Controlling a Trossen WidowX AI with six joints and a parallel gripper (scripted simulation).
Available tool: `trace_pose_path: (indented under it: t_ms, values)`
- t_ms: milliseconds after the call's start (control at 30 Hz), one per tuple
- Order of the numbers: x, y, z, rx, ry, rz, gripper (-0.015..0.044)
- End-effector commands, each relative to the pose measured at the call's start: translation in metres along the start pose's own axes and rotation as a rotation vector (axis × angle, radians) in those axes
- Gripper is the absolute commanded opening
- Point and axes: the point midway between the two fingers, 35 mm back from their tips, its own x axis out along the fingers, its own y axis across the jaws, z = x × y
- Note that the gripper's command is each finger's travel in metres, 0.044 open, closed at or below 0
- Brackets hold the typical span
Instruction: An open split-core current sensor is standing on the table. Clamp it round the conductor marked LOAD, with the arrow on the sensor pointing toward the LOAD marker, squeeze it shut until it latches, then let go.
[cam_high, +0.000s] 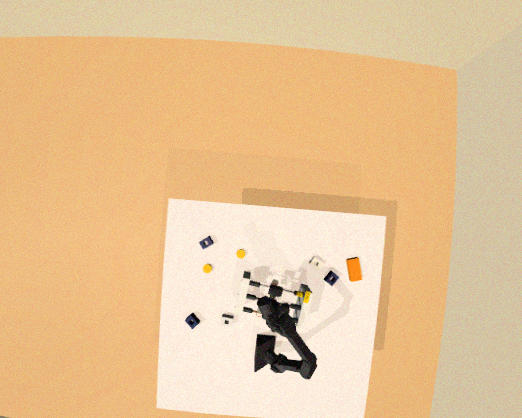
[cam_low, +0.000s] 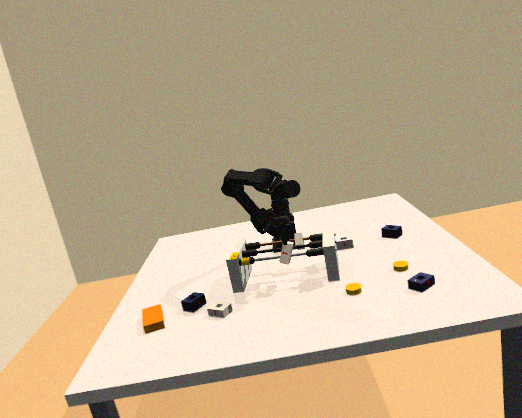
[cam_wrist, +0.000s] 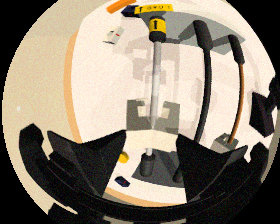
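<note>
The square white desk (cam_low: 350, 330) has a smooth, matt top, and the black jointed arm (cam_low: 250, 200) looks like matt plastic. The small orange block (cam_low: 153, 318) and round yellow discs (cam_low: 353, 288) are smooth and unglossed, while the pale grey conductor rod (cam_wrist: 154, 85) has a dull metal look.

In the top view the arm (cam_high: 285, 325) covers the end effector and whatever it grips. Lettering on the yellow marker (cam_wrist: 154, 10) is too blurred to read. The sensor's arrow is visible in the wrist view. The wrist view's edge crops the finger (cam_wrist: 84, 160) bases.
</note>
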Motion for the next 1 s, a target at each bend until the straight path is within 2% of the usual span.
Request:
trace_pose_path:
  t_ms: [0,967]
  values:
    - [0.0088,-0.0011,0.0017,-0.004,-0.007,0.001,0.0]
    - [0.0095,-0.0003,0.0012,0.001,-0.002,-0.001,0.0]
